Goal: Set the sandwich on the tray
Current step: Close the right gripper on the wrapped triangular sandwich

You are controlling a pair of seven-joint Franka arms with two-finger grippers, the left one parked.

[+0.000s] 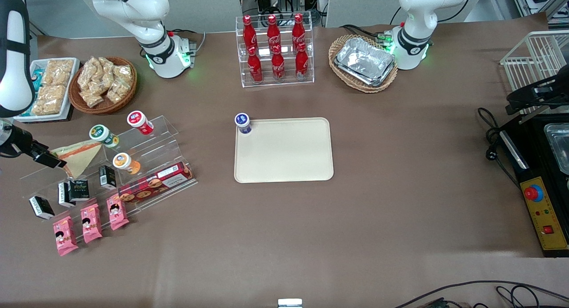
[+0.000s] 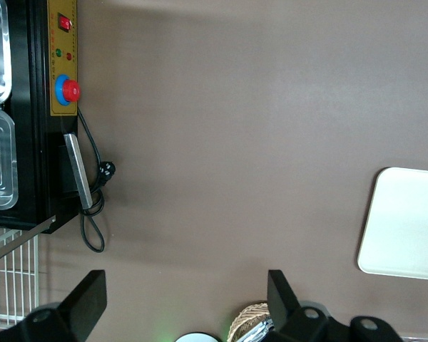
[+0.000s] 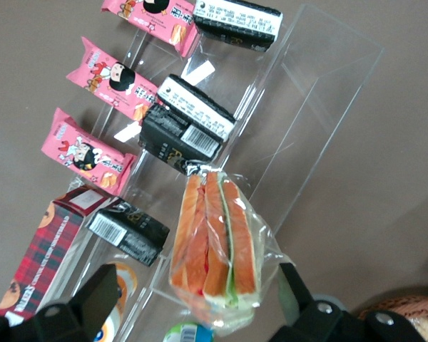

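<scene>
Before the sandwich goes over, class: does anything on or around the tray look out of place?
Yes: a small blue-lidded cup stands on a corner of the tray, away from the other cups on the clear stand. The gripper is well above the sandwich on that stand.

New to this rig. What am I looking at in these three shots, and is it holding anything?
Two white robot arms stand at a brown table; one works, one is parked. The front view looks down over the table. The other two come from cameras on the arms' wrists. The working arm's gripper is at a clear acrylic rack of snacks, fingers open well above the wrapped sandwich, not yet gripping it. The cream tray lies mid-table with a small blue-lidded cup at one corner. Cola bottles stand farther from the front camera.
</scene>
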